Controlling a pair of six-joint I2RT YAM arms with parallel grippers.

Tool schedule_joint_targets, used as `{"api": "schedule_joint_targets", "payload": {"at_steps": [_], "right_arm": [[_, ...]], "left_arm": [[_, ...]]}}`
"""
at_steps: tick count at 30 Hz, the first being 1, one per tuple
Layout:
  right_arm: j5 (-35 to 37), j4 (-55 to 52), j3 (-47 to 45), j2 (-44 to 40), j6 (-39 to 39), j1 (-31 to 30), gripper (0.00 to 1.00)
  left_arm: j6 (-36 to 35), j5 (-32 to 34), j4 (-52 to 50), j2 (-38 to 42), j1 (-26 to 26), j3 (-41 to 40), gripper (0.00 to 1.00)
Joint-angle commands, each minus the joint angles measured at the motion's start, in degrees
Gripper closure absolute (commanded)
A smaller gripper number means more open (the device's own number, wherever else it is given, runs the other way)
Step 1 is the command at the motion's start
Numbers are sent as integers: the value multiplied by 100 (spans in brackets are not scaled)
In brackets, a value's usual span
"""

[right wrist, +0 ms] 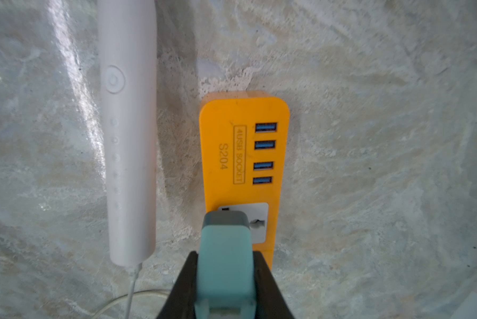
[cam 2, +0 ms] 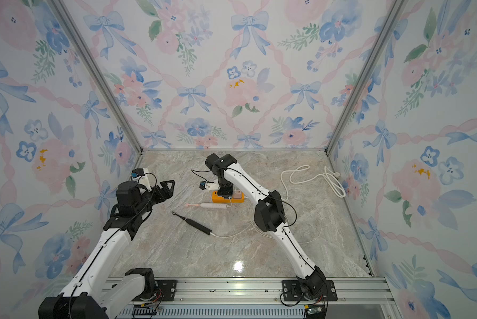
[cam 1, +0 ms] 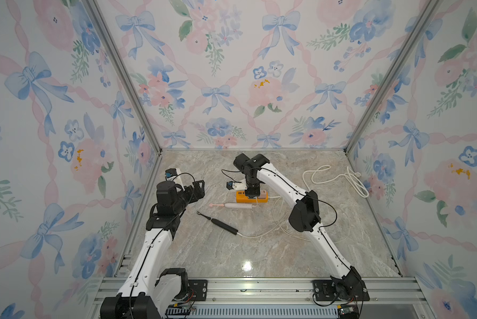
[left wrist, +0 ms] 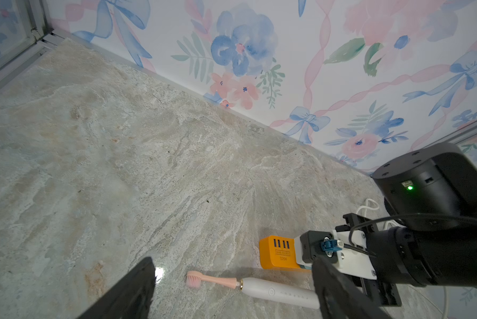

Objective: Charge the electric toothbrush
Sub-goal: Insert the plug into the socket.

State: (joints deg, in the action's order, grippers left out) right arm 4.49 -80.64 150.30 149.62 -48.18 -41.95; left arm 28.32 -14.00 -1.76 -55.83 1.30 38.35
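Though hidden in both top views, teal plug (right wrist: 225, 240) in right gripper (right wrist: 225, 265)

**Top views.** Bright, even, diffuse light from overhead; pale colours, slightly soft detail.
- Glare: one white patch on the bench (cam 1: 247, 266) towards its near edge, in both top views.
- Shadows: faint and soft-edged.
- Distortion: wide-angle; corner posts (cam 1: 121, 74) splay outward.

**Left wrist view.**
- Glare: small spot on the stone.
- Focus: left pincer (left wrist: 232, 264) dark and out of focus.

**Right wrist view.**
- Focus: power strip (right wrist: 243, 149) lettering sharp; teal plug (right wrist: 225, 262), close to the lens, blurred; picture edges smeared.
- Glare: glossy streak beside the white toothbrush handle (right wrist: 128, 138).
- Shadows: soft shadow between handle and strip.
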Motion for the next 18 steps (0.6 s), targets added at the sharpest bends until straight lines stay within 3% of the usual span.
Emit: {"api": "schedule_joint_targets", "payload": {"at_steps": [1, 6, 13, 18], "right_arm": [[-49, -114, -492, 1195, 141, 89, 78], [113, -27, -100, 1402, 164, 81, 80], [105, 121, -388, 1231, -117, 148, 76], [304, 382, -60, 1387, -274, 180, 81]], "left_arm": [[28, -15, 74, -4, 72, -82, 9], [16, -24, 65, -33, 81, -73, 9], [7, -19, 70, -48, 107, -73, 9], [16, 28, 66, -81, 129, -73, 9]]}}
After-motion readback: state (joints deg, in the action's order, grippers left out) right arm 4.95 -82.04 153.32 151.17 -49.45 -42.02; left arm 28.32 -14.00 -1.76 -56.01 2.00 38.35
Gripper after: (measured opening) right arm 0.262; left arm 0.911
